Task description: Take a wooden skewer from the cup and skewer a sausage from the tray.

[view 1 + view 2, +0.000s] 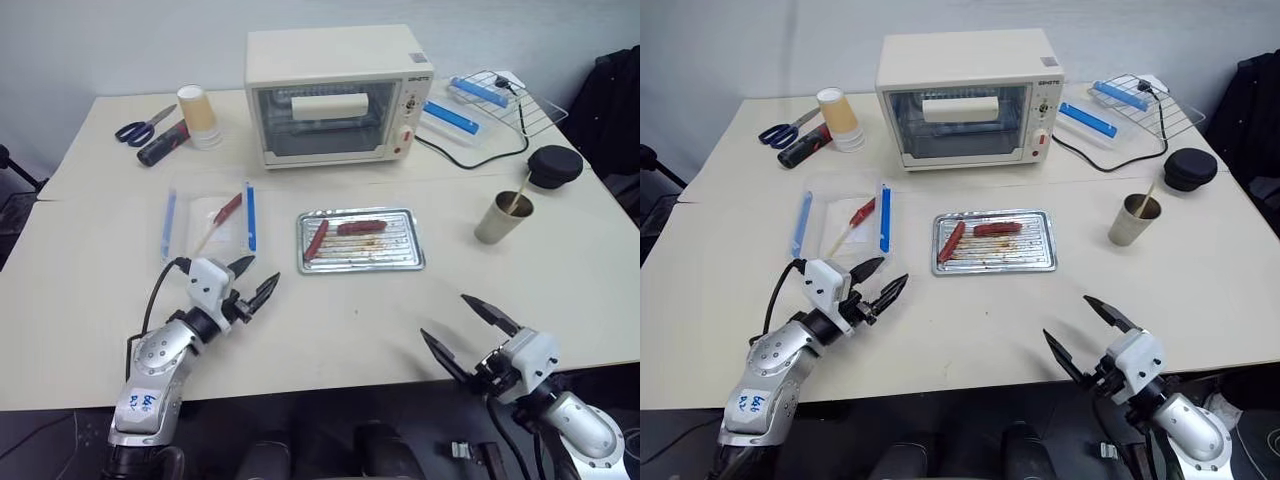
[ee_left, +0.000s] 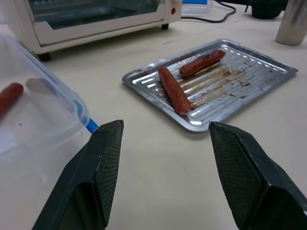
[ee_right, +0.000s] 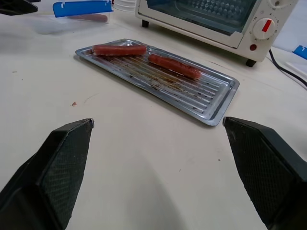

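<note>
- Closest to the lens, the right gripper [image 1: 468, 325] hangs low over the near edge of the pale cream table [image 1: 330, 330], its two black fingers spread wide, nothing between them.
- Across on the other side, the left gripper [image 1: 256, 280] hovers just above the tabletop, fingers parted and empty, pointing toward the tray.
- Just past the left gripper sits a clear plastic box with flat blue clip strips [image 1: 210, 222], a single sausage inside it; that one is not the target.
- Middle of the table: the shallow shiny ridged metal tray [image 1: 405, 256], grease-stained, carrying two slim red-brown sausages, one slanted near its left end [image 1: 316, 239], one lying crosswise behind it [image 1: 361, 227].
- Off to the right, well apart from both grippers, stands the small dull beige cylindrical cup [image 1: 501, 219], and the thin pale wooden skewer [image 1: 519, 194] leans out of it.
- Step in hand, as I read it: the left gripper reaching for a sausage on the tray.
- The right arm looks best placed for the skewer. I'd approach from above the rim, pinch the stick high on its exposed part, and lift straight along its lean so the light cup doesn't tip.
- The black round lid [image 1: 555, 165] near the cup is worth steering clear of.
</note>
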